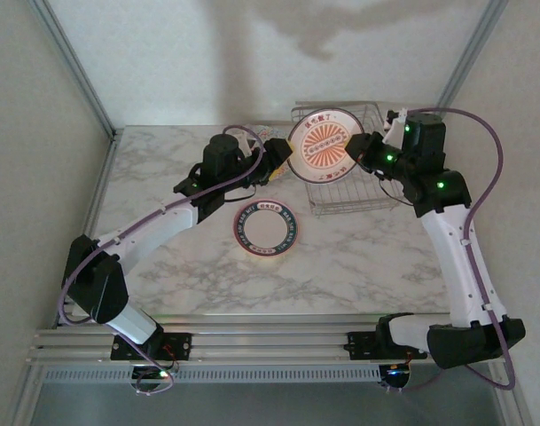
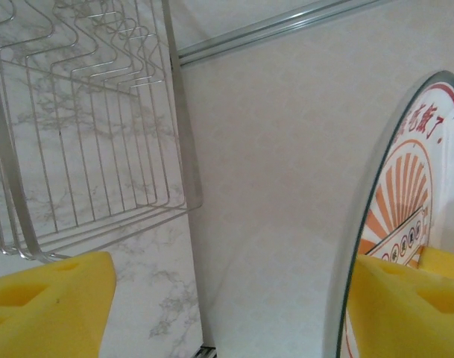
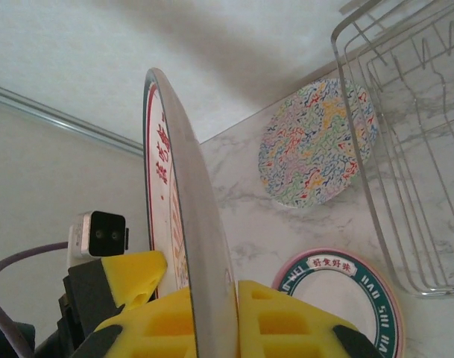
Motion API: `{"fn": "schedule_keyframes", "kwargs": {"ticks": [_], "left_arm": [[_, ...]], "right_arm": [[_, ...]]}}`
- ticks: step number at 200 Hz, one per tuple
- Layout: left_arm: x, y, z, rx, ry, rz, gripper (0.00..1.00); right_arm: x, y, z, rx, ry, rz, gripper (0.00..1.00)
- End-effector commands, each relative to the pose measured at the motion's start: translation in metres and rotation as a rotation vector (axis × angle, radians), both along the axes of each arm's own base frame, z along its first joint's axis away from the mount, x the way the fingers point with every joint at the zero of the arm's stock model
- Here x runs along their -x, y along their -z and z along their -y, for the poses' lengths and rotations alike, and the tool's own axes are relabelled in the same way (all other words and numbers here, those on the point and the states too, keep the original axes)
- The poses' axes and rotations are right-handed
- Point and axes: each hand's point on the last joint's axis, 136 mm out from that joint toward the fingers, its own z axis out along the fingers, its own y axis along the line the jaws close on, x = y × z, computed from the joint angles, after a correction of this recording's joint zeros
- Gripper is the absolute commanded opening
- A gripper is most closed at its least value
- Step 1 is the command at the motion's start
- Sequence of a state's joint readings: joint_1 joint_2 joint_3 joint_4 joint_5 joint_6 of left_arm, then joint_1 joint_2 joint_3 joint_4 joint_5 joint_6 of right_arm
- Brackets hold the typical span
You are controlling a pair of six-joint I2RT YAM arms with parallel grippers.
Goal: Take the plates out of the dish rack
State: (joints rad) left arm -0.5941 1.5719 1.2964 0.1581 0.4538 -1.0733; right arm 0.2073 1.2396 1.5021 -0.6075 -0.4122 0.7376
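My right gripper (image 1: 363, 146) is shut on the rim of a white plate with an orange sunburst (image 1: 321, 142), holding it nearly flat above the dish rack (image 1: 358, 200). In the right wrist view the plate (image 3: 189, 194) stands edge-on between the yellow pads. My left gripper (image 1: 278, 158) is open at the plate's opposite edge. In the left wrist view that edge (image 2: 409, 201) lies against the right-hand finger (image 2: 405, 306), with a wide gap to the other finger (image 2: 48, 298). One left finger (image 3: 133, 276) sits on the plate's printed side.
A green-rimmed plate (image 1: 267, 228) lies flat on the marble table. A multicolour speckled plate (image 3: 320, 142) lies farther back. The wire rack (image 3: 405, 149) holds no plate in the part I see. Walls close in behind.
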Motion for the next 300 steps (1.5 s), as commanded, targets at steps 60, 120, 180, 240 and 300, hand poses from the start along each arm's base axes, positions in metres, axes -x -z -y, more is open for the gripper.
{"fn": "schedule_keyframes", "kwargs": {"ticks": [60, 120, 180, 240, 300], "left_arm": [[0.005, -0.027, 0.014, 0.086, 0.061, 0.045, 0.43], [0.008, -0.028, 0.006, 0.083, 0.043, 0.045, 0.0], [0.015, -0.013, -0.038, 0.045, -0.018, 0.015, 0.0], [0.051, 0.099, -0.105, -0.144, -0.163, -0.178, 0.0], [0.072, 0.182, -0.133, -0.244, -0.25, -0.308, 0.0]], "right_arm": [[-0.01, 0.006, -0.025, -0.191, -0.099, -0.064, 0.0], [-0.006, 0.015, -0.023, -0.147, -0.118, -0.078, 0.15], [0.035, 0.029, 0.01, 0.172, -0.092, -0.043, 0.83], [0.099, 0.08, 0.012, 0.498, -0.203, 0.102, 0.91], [0.137, 0.122, -0.016, 0.667, -0.375, 0.174, 0.92]]}}
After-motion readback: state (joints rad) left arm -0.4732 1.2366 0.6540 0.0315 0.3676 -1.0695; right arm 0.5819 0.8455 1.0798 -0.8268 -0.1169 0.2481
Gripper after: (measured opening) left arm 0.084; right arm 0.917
